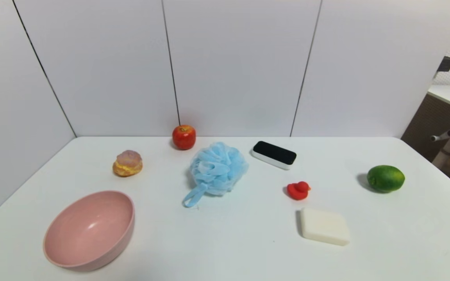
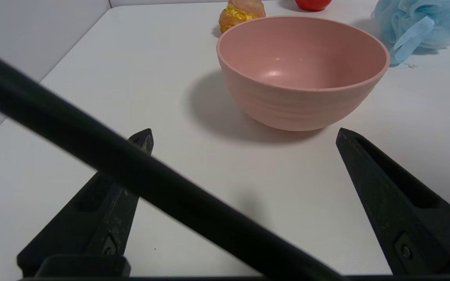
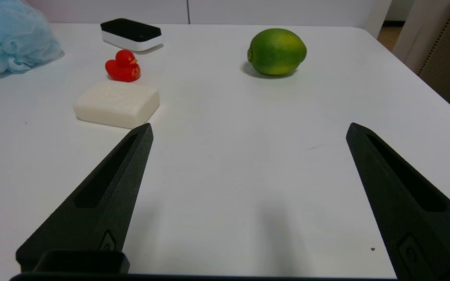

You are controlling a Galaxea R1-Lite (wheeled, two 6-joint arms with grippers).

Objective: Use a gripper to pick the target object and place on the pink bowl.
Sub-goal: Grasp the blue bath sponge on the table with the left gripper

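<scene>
While both grippers wait spread wide | fluffy light-blue mesh pouf [image 1: 218, 168] lies untouched | pinch its bulk, not ribbon | smooth pink bowl [image 1: 89, 229] empty

left end effector [image 2: 244, 134]: black tapered fingers, screws, black cable | right end effector [image 3: 249, 129]: same, but no cable

Lighting: bright, even, overhead. Shadows: soft, short, under bowl [image 2: 303, 74] and lime [image 3: 277, 51]. Glare: faint inside bowl. Blur: dark cable [image 2: 131, 171] close to left wrist lens.
</scene>
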